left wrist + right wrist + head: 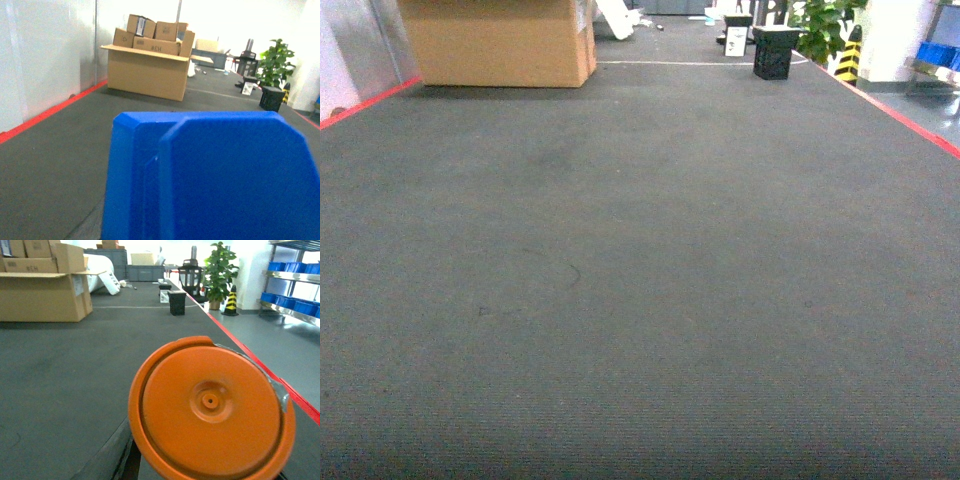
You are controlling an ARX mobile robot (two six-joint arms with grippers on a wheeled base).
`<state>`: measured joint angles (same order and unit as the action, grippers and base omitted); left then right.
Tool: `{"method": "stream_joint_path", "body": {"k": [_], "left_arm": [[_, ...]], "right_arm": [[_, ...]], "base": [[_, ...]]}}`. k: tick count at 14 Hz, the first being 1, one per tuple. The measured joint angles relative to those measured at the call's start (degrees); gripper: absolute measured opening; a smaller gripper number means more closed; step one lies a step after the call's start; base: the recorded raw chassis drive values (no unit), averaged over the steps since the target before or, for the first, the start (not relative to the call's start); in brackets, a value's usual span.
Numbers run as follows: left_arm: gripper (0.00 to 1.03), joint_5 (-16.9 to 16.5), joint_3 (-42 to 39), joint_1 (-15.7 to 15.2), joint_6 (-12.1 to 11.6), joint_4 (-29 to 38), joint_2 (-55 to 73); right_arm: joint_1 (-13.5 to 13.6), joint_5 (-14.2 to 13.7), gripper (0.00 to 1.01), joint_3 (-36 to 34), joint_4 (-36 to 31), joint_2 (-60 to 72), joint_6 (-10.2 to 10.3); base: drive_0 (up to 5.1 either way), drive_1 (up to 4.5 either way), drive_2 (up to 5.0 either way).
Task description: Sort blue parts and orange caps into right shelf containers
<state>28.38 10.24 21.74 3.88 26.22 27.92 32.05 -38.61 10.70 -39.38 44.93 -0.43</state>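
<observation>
A round orange plastic cap (211, 410) with a flat top and raised rim is seen filling the lower right wrist view, face toward the camera; the right claw is hidden behind it, so its opening cannot be told. A bright blue chunky plastic part (210, 175) likewise fills the lower left wrist view, the left claw unseen. Beyond both lies dark grey carpet (640, 280), with a large brown cardboard box (500, 40) at the far left of it. Blue bins (295, 305) on a steel shelf (287, 276) are seen far right of the cap.
</observation>
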Motion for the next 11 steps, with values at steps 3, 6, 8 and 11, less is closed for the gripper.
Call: {"method": "stream_joint_path", "body": {"k": [3,6,8,11], "left_arm": [[0.43,-8.3,0.9,-3.6,-1.7,-10.8,-2.6],[0.43,-16.7,-2.7,-10.3,-2.9,-14.3,-8.0],[0.43,-19.5,-4.4,-13.0,-2.9,-15.2,-10.5],[0.43,-28.0,-6.3,-21.6,-3.0,-16.9,-14.3]], "right_arm": [[-4.1,8.7,0.44,-0.4,10.4,-5.6,-0.5],[-13.2,19.5,0.44,-4.4,16.5,-15.0,-0.2],[-17.6,23.9,0.44,-6.0,19.1,-19.2,-0.2],[-22.5,28.8,0.44,-7.7,22.4,-24.5,-0.1]], "base": [[0.0,0.00,0.0],[0.0,0.00,0.0],[0.0,0.00,0.0],[0.0,0.00,0.0]]}}
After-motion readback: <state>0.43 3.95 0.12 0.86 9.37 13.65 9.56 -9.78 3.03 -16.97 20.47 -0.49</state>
